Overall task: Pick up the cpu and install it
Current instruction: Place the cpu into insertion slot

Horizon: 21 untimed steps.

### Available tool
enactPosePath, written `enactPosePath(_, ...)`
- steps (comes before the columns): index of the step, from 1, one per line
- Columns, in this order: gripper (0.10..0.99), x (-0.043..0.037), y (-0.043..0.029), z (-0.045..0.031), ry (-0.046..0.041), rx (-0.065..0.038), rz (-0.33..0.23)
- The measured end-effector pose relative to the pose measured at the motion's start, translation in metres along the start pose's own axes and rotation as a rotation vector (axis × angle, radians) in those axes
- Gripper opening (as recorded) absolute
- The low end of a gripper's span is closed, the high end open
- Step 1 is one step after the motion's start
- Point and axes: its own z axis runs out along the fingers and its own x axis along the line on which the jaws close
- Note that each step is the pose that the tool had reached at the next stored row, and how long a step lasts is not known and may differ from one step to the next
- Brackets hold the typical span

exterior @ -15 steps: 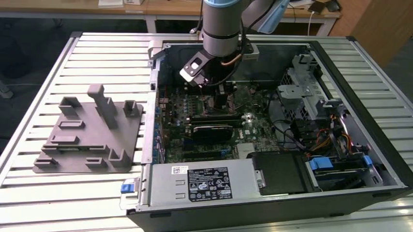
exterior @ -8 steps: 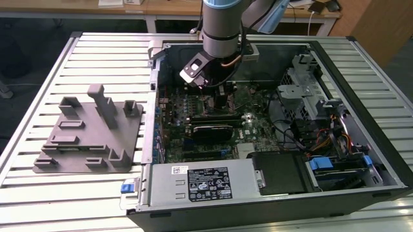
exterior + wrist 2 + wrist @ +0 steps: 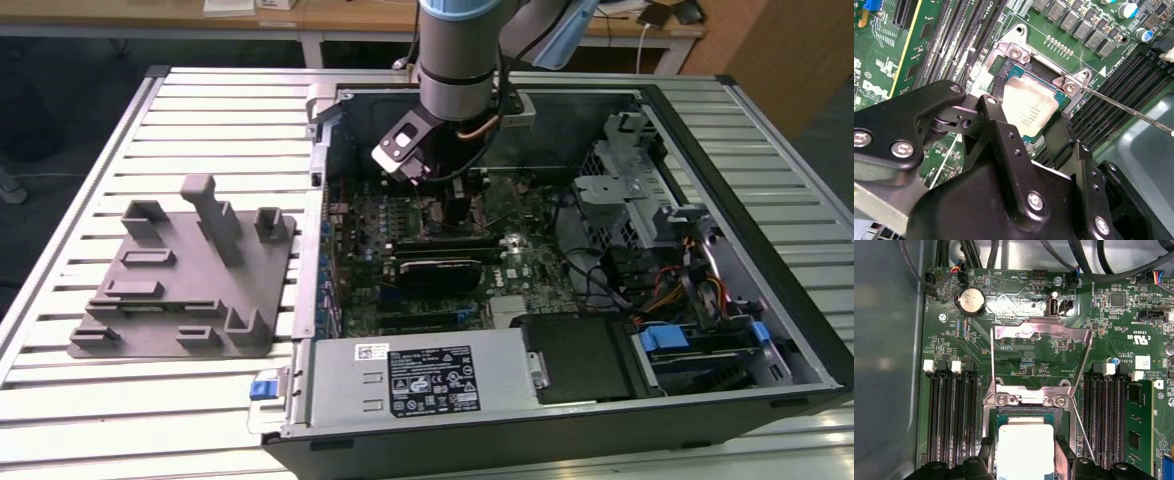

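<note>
Exterior view: the arm [image 3: 454, 60] reaches into the open computer case [image 3: 441, 440], over the far part of the motherboard [image 3: 534, 265]. A grey fixture plate [image 3: 187, 290] lies at the exterior view's left.

Second wrist view: the gripper [image 3: 1029, 132], wide open, hovers over the cpu [image 3: 1030, 107] within the socket frame [image 3: 1016, 50].

First wrist view: the load plate [image 3: 1019, 332] stands open.

Probable hazard: a tilted lift would bend socket pins.

Exterior view overlooks case [image 3: 534, 440]; both wrist views, seemingly close, share the socket [image 3: 1015, 50] [image 3: 1029, 400].
</note>
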Motion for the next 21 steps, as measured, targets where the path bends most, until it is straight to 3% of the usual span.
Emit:
enactPosePath(7, 0.58, 0.0, 0.0, 0.0, 0.0003, 0.0, 0.0)
enactPosePath(8, 0.533, 0.0, 0.0, 0.0, 0.0003, 0.0, 0.0)
enactPosePath(21, 0.533, -0.0006, 0.0001, -0.0021, -0.001, 0.0, 0.012)
